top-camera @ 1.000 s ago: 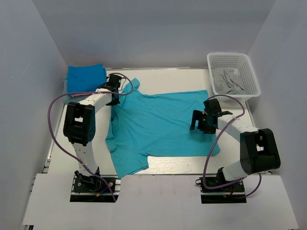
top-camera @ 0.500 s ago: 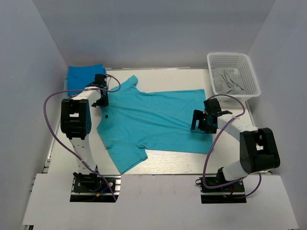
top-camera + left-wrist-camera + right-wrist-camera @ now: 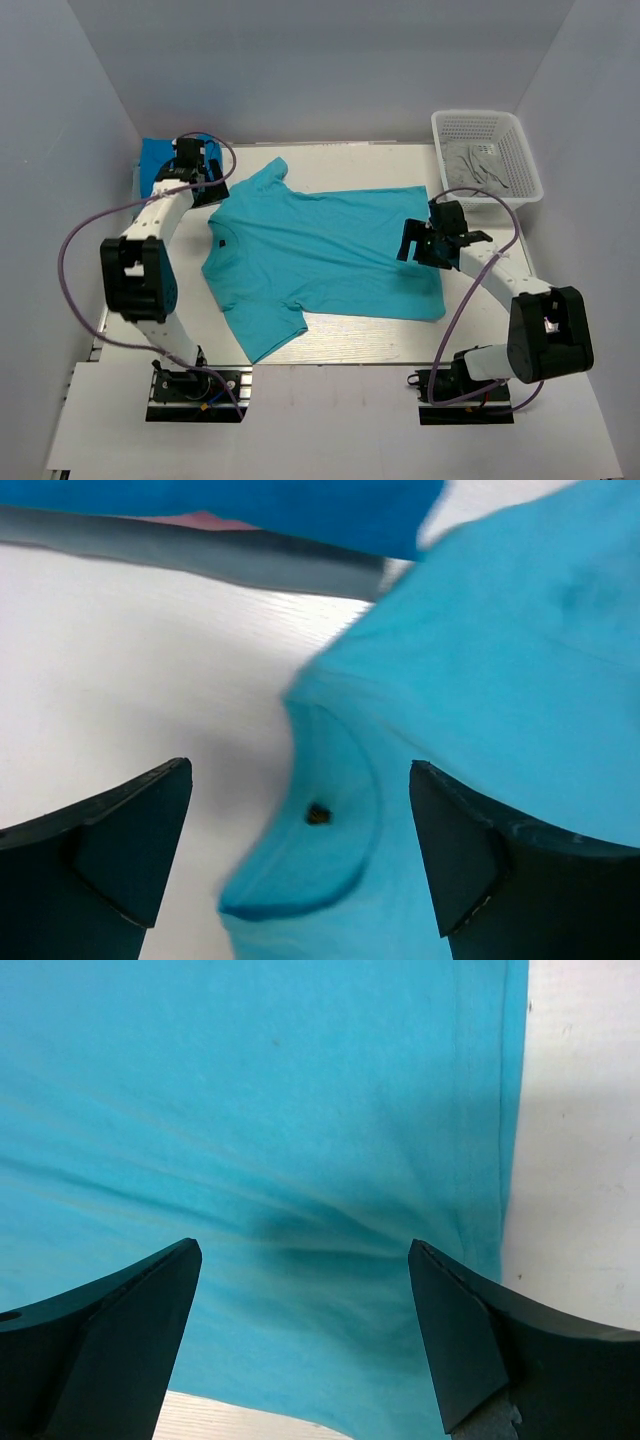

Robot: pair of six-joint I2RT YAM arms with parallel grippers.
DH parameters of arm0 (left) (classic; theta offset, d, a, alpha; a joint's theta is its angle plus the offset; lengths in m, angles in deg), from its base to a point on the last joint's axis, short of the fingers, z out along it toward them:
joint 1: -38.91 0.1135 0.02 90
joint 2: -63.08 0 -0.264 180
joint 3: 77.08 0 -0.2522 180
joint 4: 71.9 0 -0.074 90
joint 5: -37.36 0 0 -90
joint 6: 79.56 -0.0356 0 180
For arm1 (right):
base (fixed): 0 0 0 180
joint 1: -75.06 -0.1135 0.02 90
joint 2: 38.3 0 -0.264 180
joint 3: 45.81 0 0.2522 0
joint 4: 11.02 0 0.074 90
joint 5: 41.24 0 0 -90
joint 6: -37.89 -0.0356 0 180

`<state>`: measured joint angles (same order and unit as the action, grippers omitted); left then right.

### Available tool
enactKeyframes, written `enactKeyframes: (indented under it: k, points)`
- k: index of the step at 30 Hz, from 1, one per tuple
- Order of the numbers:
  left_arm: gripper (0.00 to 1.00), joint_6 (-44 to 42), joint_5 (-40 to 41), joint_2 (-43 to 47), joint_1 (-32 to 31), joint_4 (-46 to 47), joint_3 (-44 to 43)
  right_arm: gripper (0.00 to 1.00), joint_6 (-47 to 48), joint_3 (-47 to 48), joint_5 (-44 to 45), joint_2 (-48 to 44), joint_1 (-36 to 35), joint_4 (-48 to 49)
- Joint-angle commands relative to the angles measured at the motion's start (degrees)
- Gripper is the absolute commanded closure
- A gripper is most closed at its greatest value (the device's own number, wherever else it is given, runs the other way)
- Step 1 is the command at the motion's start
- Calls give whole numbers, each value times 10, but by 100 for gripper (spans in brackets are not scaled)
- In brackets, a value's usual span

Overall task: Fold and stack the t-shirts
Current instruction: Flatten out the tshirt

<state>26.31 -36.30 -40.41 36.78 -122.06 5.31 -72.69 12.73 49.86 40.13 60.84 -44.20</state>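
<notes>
Top external: turquoise t-shirt [image 3: 320, 250] lies lengthwise left-right, collar left; left hand [image 3: 193, 160] and right hand [image 3: 413, 247] open.

Turquoise t-shirt [image 3: 330, 255] — soft matt cloth; table [image 3: 350, 345] — pale wood grain; basket [image 3: 478, 122] — white plastic lattice.

A white counter [image 3: 350, 160] with a faint wood grain is being enclosed on three sides by plain, pale grey-lilac panels: a back wall [image 3: 320, 70], a left wall [image 3: 60, 150] and a right wall [image 3: 590, 120], the side ones being seen as slanting outward toward the top. Everything is being lit softly and evenly, with only dim, blurred shadows being cast on the counter. The far right corner is being occupied by a white lattice basket [image 3: 475, 125], and the near edge is being covered by a flat white board [image 3: 330, 420].
</notes>
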Motion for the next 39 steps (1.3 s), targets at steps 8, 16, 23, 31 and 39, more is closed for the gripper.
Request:
enactKeyframes:
  k: [8,16,23,31,39]
  points:
    - [1,30,-239,56,-15,179,118,10,-19,114,23,87,-3,52]
    - [1,35,-254,-112,-26,162,-17,10,-12,258,28,253,-5,47]
    - [1,29,-249,-260,-26,91,-180,10,-15,416,40,417,-1,0]
    - [1,29,-245,-392,-21,15,-362,10,-22,650,33,602,4,-80]
    - [1,24,-216,-322,-21,-61,-473,10,24,642,21,488,-12,-61]
